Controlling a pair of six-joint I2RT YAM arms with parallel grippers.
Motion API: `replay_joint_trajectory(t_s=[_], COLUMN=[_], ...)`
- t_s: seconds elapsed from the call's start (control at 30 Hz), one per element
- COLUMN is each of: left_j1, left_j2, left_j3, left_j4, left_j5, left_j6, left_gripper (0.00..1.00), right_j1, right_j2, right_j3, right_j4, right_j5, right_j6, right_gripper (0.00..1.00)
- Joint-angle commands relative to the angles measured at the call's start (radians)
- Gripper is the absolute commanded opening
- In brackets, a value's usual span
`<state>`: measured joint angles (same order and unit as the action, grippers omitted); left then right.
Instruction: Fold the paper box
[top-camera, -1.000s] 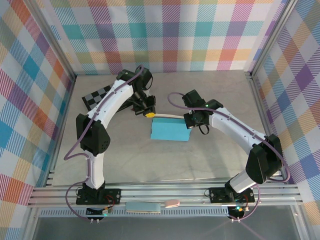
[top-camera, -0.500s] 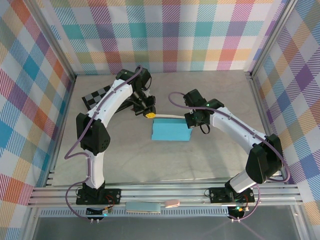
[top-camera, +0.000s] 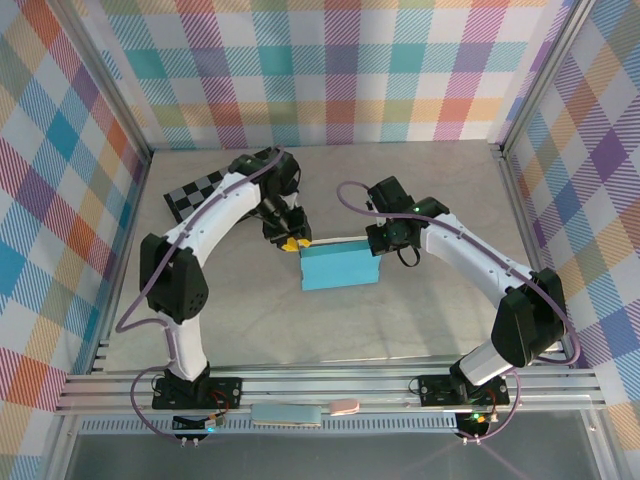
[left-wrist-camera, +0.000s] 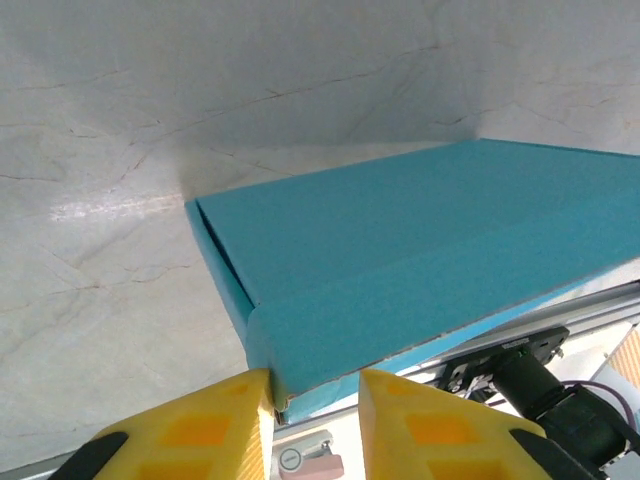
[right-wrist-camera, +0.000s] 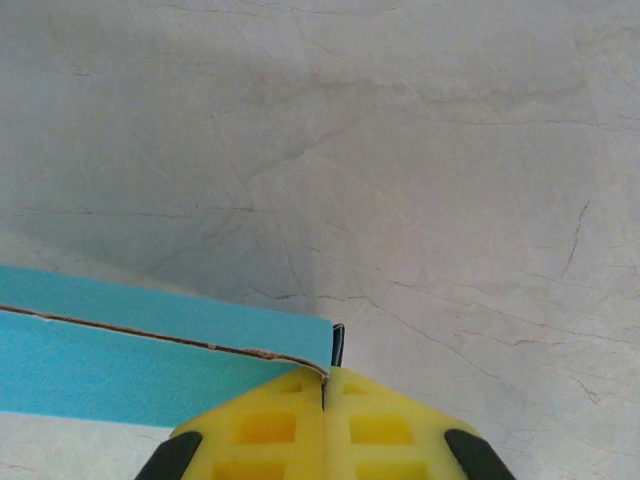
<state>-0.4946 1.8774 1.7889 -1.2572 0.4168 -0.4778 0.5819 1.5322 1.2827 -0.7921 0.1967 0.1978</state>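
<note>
Nearest me, at 6 o'clock, a metal rail (top-camera: 330, 385) carries the two arm bases, and beyond it lies the pale, marbled worktop (top-camera: 400, 330). About at its middle is the box (top-camera: 340, 270), turquoise card folded into a flat rectangle with its long sides running 9 to 3 o'clock. A thin pale strip shows along its far edge.

The left gripper (top-camera: 292, 243) is at the box's 10 o'clock corner. Seen from its wrist, the yellow fingers (left-wrist-camera: 420, 420) stand a little way apart, and the corner of the box (left-wrist-camera: 400, 250) sits in the gap of the left gripper (left-wrist-camera: 315, 385). One finger is right up against the card. I cannot tell whether either one presses on it.

The right gripper (top-camera: 374, 246) is at the 2 o'clock corner. From its wrist the fingers are pressed flat together, and the raw top edge of the box (right-wrist-camera: 120, 370) runs straight into the seam of the right gripper (right-wrist-camera: 325, 378), so it looks pinched on the card.

Farther off, at 10 o'clock, a black-and-grey checkerboard (top-camera: 192, 195) lies flat, well apart from the box.
</note>
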Motion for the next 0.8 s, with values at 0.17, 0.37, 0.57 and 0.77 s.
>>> replay_joint_trajectory(t_s=[0.17,0.37,0.57,0.77], left_j1=[-0.032,-0.036,-0.059,-0.064], left_j2=[-0.095,-0.081,-0.076,-0.076], left_j3=[-0.077,-0.077,-0.081,-0.066], left_j4=[0.064,0.094,0.077,0.057], left_j5=[-0.106,-0.116,-0.149,-0.168], left_j6=[0.059,0.086,0.085,0.062], left_gripper=[0.25,0.22,0.13,0.0], right_j1=[0.011,0.01,0.01,0.01], right_j2=[0.003,0.003,0.003,0.006], right_j3=[0.019,0.02,0.017,0.02], right_j4=[0.029,0.027,0.024,0.019], right_j5=[-0.059,-0.06,-0.058,-0.043], right_j6=[0.01,0.014,0.023,0.042], right_gripper=[0.0,0.0,0.0,0.0])
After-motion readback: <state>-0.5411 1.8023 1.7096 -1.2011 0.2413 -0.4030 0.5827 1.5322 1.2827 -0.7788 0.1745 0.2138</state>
